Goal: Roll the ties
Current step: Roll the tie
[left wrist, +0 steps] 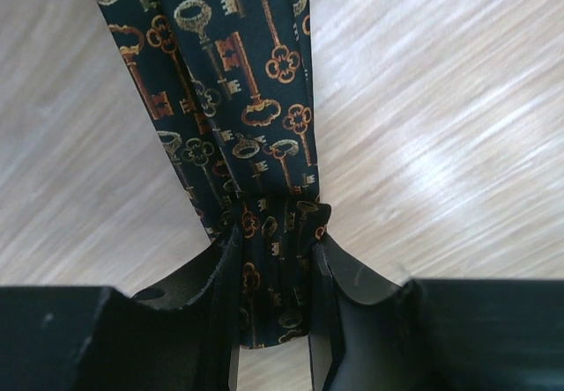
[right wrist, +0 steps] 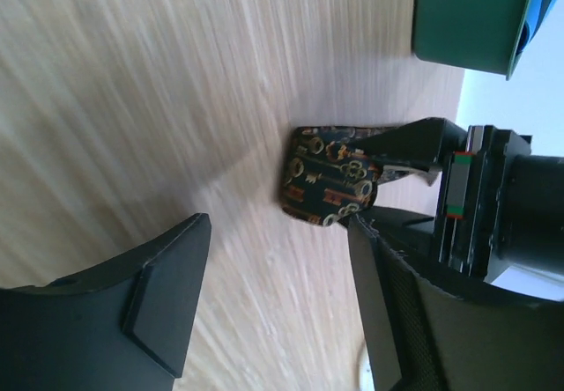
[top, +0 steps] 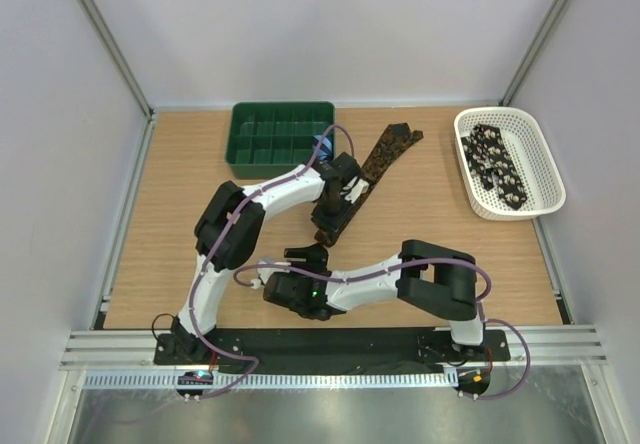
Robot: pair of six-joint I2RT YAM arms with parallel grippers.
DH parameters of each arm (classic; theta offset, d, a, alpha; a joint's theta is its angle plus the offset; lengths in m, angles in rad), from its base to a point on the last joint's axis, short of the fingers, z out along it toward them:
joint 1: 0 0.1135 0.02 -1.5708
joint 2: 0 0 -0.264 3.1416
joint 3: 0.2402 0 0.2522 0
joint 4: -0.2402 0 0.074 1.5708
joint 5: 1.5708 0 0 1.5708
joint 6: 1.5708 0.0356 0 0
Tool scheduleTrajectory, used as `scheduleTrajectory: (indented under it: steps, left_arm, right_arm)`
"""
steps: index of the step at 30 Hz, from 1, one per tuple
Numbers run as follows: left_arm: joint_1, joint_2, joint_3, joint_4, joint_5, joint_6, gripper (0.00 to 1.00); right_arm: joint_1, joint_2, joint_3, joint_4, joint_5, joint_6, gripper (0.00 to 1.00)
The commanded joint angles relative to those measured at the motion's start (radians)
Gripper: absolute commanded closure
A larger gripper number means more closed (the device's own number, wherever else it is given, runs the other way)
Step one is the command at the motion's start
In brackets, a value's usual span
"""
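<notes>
- Ties are sitting in two places. The key-print tie is lying slantwise on the table, running from beside the green tray down toward the arms. The spotted tie is lying bunched in the white basket, well apart from the work.
- Left gripper is pinching the key-print tie close to its near end, and the cloth is puckering between the pads. This looks like an anchor, pinning the end so that a roll can begin there.
- Right gripper is hovering just beside that end with its jaws spread and nothing between them. It is facing the short tail of cloth that is poking out past the left gripper's fingers, and seems placed to take or fold that tail.
- Beyond the pinch, the far length of the key-print tie is lying flat and fairly straight, probably so that it can feed in without twisting.
- No coil is showing on either tie, so the rolling is judged to be only starting.
- Blue roll is sitting inside the green tray, apparently not part of this step.
</notes>
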Motion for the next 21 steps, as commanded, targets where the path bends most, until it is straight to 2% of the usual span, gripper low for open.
scheduleTrajectory:
  steps: [1,8,21]
  left_arm:
    - [-0.006,0.098,-0.016,-0.186,0.036,0.025,0.79]
    - [-0.006,0.110,0.021,-0.223,0.070,0.031,0.79]
    - [-0.005,0.111,0.038,-0.233,0.104,0.020,0.79]
  right_arm:
    - [-0.018,0.026,0.053,-0.034,0.067,-0.066,0.29]
    - [-0.055,0.067,0.081,-0.008,0.044,-0.089,0.24]
    - [-0.073,0.165,0.141,-0.042,0.070,-0.053,0.27]
